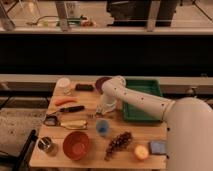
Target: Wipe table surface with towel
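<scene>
Reaching down at the middle of the wooden tabletop (85, 107), the tool (103, 110) rests beside the green tray (145, 102), at 12 o'clock from the blue cup (102, 127). Its opening cannot be told. A pale patch under it may be the towel; its axis is unclear.

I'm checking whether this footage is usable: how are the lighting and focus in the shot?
Camera view: soft all over, edges smeared; the wooden table is warmly lit while a dark band crosses the background above it; the white arm looks bright but not blown out; the gripper sits low over the table centre, its detail lost in blur and shadow; small items like the grapes lack texture.
</scene>
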Available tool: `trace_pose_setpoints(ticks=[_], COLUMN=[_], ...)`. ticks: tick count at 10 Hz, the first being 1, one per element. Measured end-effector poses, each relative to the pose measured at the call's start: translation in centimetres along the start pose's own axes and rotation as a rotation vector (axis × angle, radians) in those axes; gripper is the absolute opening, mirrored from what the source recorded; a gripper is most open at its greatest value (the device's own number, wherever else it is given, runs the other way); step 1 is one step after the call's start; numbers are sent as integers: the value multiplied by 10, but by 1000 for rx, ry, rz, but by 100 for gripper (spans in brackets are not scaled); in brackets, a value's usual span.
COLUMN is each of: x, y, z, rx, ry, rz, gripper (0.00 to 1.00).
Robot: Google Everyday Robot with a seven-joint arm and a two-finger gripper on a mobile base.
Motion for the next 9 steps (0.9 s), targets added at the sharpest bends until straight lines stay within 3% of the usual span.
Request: trace_pose_setpoints(ticks=[3, 7, 9], x=[21, 53, 51], y=[5, -13, -29], z=[-6, -2, 2], rx=[8, 3, 6], ry=[19, 63, 70], rz=[45, 97, 89], gripper=[0, 0, 0])
